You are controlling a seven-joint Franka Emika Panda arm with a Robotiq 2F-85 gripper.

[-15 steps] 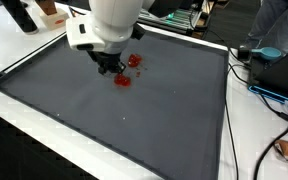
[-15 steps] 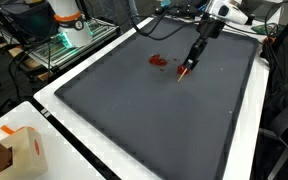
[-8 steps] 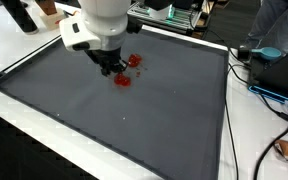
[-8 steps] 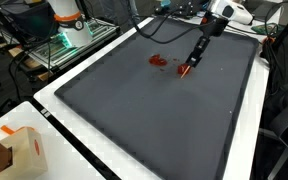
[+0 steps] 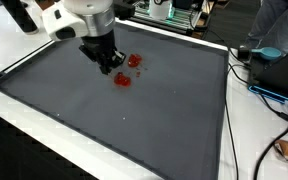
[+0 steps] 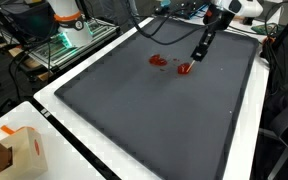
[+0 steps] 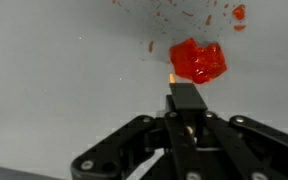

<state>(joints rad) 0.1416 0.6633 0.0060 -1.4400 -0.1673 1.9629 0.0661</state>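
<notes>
My gripper hangs over a dark grey mat, its fingers nearly closed. A tiny orange speck shows at the fingertips; it is the tip of a thin stick that I hold. A red blob lies on the mat just beyond the fingertips, with small red flecks further off. In both exterior views the gripper is raised a little above the mat, beside the near red blob. A second red blob lies close by.
The mat has a raised dark grey border. Cables and a blue object lie off its side. A cardboard box stands at one corner. Dark bottles and a rack with equipment stand behind the mat.
The gripper has risen a little beside the near red blob, which stays on the mat. The arm's white wrist has risen a little.
</notes>
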